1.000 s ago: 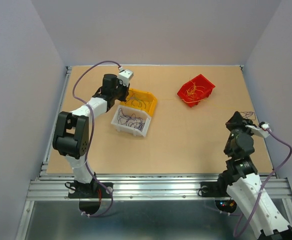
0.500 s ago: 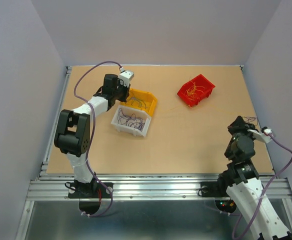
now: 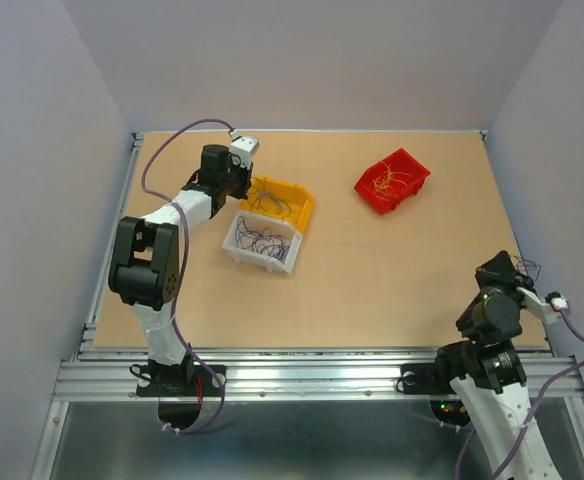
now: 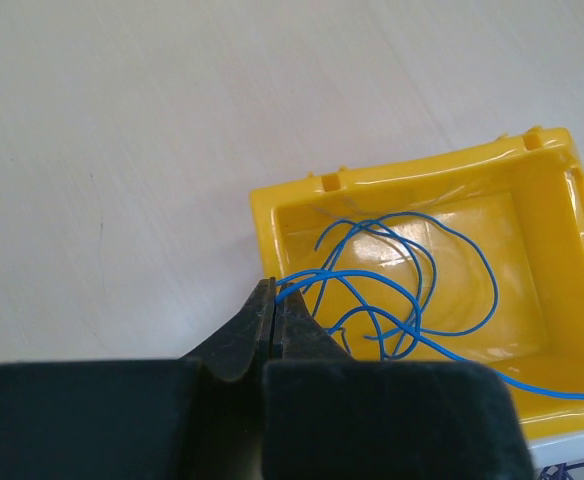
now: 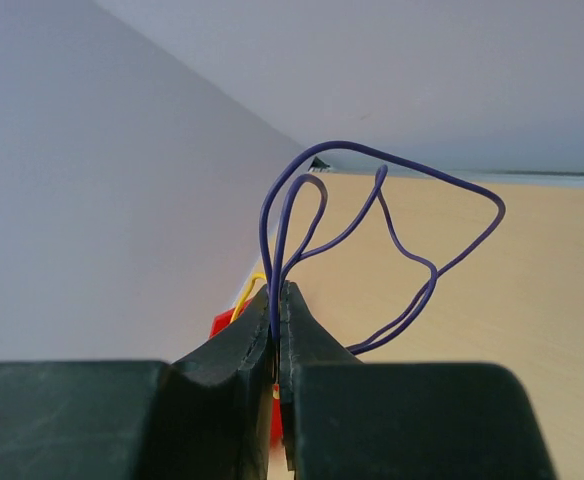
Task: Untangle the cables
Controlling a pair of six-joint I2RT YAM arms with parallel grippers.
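The right gripper (image 5: pixel 276 292) pinches a purple wire (image 5: pixel 499 207), the left gripper (image 4: pixel 275 290) a blue wire (image 4: pixel 494 288): likely light, springy, best gripped near ends.

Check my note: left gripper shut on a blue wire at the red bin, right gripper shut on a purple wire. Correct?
No. The left gripper is shut on a blue wire at the yellow bin, not a red one, as the left wrist view shows. The right gripper is shut on a purple wire.
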